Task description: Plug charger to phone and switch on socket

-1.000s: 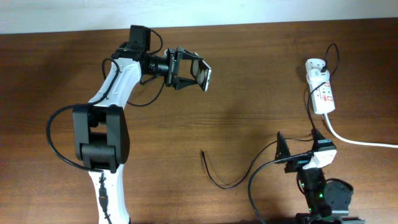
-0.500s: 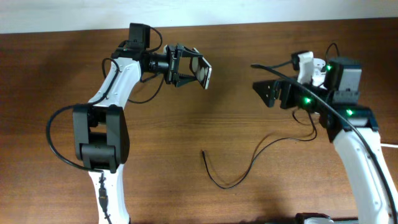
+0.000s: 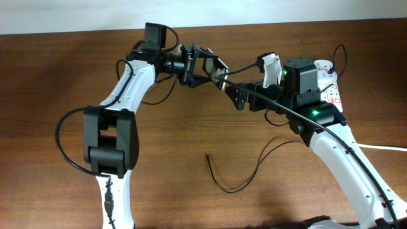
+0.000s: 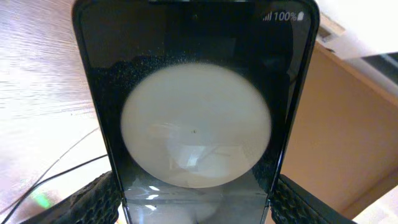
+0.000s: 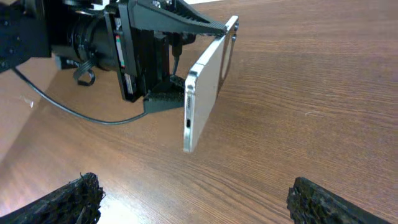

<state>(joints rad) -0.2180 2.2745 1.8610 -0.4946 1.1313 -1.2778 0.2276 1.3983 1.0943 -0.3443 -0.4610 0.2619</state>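
Early going: the left gripper (image 3: 210, 65) clamps the phone (image 5: 202, 93) aloft near the far edge's middle, the right gripper (image 5: 198, 202) gapes empty facing its end, the charger (image 3: 236, 184) lies unplugged toward the near edge, and the socket (image 3: 333, 95) by the far right corner apparently awaits switching.

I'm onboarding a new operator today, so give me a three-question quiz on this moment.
1. True or false: the right gripper holds the charger.
2. Which gripper holds the phone? A left, B right, C neither.
3. Fill in: the charger's plug tip lies on the ____.

Key:
1. False. It is open and empty.
2. A. The left gripper clamps it above the table.
3. Table.
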